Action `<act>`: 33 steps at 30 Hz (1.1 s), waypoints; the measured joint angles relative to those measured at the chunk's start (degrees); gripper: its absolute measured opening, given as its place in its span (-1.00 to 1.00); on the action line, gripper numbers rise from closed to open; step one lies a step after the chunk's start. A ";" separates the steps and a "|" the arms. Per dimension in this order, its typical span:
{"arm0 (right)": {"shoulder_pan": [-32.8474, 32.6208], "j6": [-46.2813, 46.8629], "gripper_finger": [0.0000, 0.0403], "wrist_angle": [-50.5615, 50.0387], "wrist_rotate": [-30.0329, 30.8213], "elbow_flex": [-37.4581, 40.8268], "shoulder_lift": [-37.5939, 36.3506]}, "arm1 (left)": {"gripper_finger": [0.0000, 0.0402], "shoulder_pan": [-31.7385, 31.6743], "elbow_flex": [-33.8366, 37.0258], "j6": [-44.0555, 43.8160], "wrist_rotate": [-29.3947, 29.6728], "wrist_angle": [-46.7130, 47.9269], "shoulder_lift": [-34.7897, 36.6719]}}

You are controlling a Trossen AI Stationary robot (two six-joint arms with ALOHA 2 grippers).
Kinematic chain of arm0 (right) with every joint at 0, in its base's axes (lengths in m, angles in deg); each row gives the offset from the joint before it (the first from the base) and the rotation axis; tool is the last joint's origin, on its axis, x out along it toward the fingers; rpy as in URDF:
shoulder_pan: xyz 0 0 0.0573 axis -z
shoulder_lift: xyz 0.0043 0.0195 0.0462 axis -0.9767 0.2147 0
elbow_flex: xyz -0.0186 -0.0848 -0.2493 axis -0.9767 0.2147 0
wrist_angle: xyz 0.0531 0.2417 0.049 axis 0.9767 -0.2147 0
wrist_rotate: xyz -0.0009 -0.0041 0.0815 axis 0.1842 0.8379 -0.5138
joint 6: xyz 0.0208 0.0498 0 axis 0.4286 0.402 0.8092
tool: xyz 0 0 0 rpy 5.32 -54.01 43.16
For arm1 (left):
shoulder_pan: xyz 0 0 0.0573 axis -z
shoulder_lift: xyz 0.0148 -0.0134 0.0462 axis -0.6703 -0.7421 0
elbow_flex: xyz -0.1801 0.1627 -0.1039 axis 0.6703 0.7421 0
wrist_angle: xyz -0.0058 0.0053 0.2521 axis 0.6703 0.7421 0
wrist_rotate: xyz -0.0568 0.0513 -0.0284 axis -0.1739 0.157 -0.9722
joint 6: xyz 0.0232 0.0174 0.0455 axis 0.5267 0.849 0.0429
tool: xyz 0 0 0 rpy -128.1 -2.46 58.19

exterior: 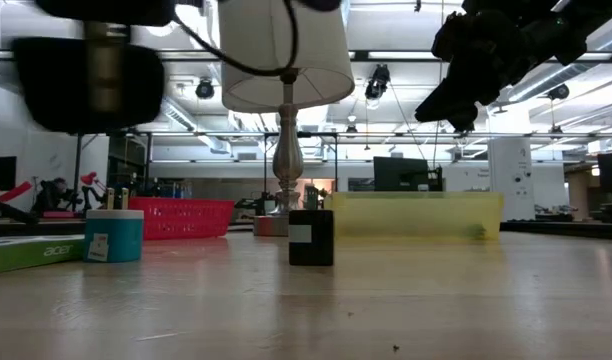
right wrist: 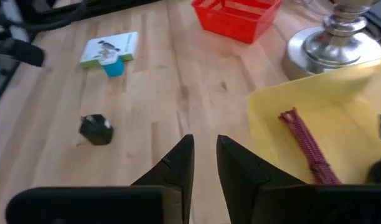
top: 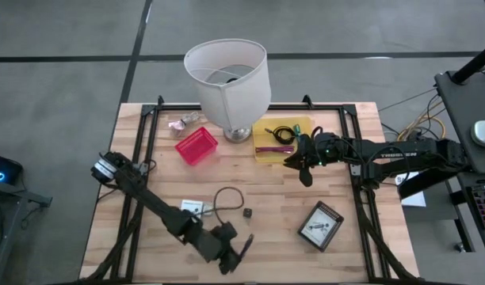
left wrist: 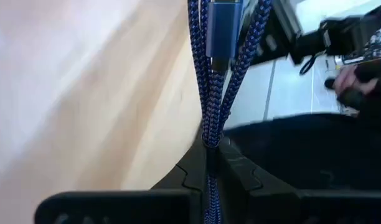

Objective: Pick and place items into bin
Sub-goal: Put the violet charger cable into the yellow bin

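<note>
Wooden tabletop [top: 274,202] carries one yellow bin [top: 284,139], one red basket [top: 196,146], one lamp [top: 227,79] and one black cube [top: 246,213]. I count one left gripper [top: 244,245] at the near edge, its jaws clamped on a blue braided cable [left wrist: 210,106], which only the left wrist view shows. My right gripper [top: 304,172] hangs just off the bin's near right corner, jaws narrow and empty. Inside the bin the right wrist view shows one purple braided cable [right wrist: 307,144]; the low view hides it behind the bin wall.
</note>
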 joint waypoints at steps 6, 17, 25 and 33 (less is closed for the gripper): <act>-0.02 0.41 -0.70 1.25 -5.89 0.00 -0.08 | -0.97 -5.31 0.00 8.94 0.37 -3.13 0.02; -0.02 6.62 -0.50 5.75 -9.98 0.00 -0.46 | -0.97 -12.05 -0.09 22.48 0.48 -5.90 2.49; -0.02 7.71 -0.11 14.60 -15.22 -0.02 -1.14 | -0.97 -16.37 0.13 29.08 7.17 -5.72 5.37; -0.40 9.81 0.02 18.07 -17.35 -0.02 -1.20 | -0.97 -20.00 -0.39 31.89 13.77 -5.84 5.70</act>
